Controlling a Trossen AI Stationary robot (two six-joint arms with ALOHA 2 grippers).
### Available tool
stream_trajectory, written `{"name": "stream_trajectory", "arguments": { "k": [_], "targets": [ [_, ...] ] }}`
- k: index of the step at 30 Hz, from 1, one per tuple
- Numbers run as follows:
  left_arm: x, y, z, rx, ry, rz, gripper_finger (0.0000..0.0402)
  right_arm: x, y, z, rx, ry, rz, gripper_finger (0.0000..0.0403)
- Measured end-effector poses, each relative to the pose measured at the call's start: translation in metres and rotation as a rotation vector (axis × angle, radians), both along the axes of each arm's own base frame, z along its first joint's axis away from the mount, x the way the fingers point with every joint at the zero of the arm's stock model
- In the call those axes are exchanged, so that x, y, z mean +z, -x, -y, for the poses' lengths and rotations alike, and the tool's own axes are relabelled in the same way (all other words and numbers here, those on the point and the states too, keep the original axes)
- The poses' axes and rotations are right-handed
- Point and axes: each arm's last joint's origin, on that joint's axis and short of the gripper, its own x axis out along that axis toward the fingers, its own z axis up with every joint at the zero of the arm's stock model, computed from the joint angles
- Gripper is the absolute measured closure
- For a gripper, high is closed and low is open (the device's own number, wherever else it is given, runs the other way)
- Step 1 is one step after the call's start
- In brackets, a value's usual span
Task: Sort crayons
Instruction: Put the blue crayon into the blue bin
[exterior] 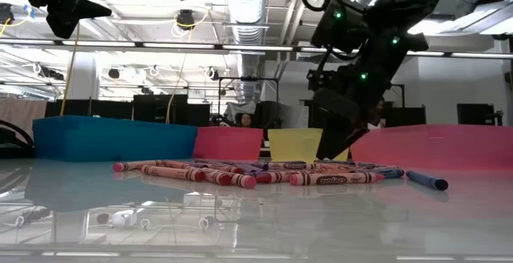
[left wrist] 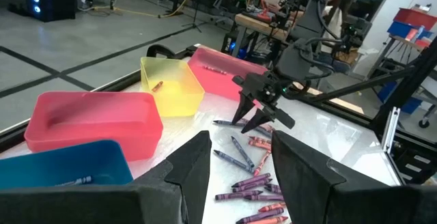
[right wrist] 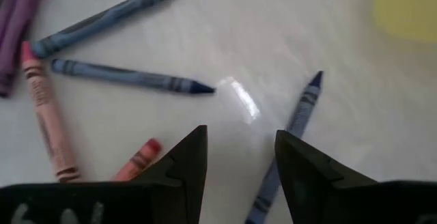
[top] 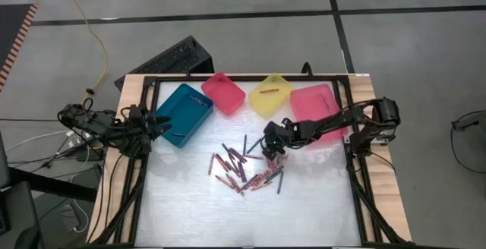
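The crayons [top: 244,169] lie scattered flat on the white table top, red, pink, purple and blue sticks [exterior: 240,175]. My right gripper [top: 272,149] hangs open just above the right end of the pile, near the yellow bin [top: 270,95]. In its wrist view [right wrist: 240,159] a blue crayon [right wrist: 290,132] lies beside one finger and a red crayon [right wrist: 136,159] beside the other; the blue one's lower part shows between them. My left gripper [left wrist: 239,159] stays open at the table's left edge [top: 156,124], by the teal bin [top: 182,113].
Four bins stand along the far edge: teal, pink [top: 223,92], yellow holding a crayon [top: 270,90], and a larger pink one [top: 319,108]. A black frame [top: 357,173] rims the table. Bare table lies toward the near edge [top: 250,219].
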Motion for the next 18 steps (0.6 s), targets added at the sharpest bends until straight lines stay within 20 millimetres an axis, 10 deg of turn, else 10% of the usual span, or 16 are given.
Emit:
{"name": "stream_trajectory", "arguments": {
  "k": [18],
  "targets": [
    [0.0, 0.0, 0.0, 0.0, 0.001, -0.001, 0.0256, 0.004, -0.001, 0.013, -0.083, 0.027, -0.161, 0.0233]
  ]
}}
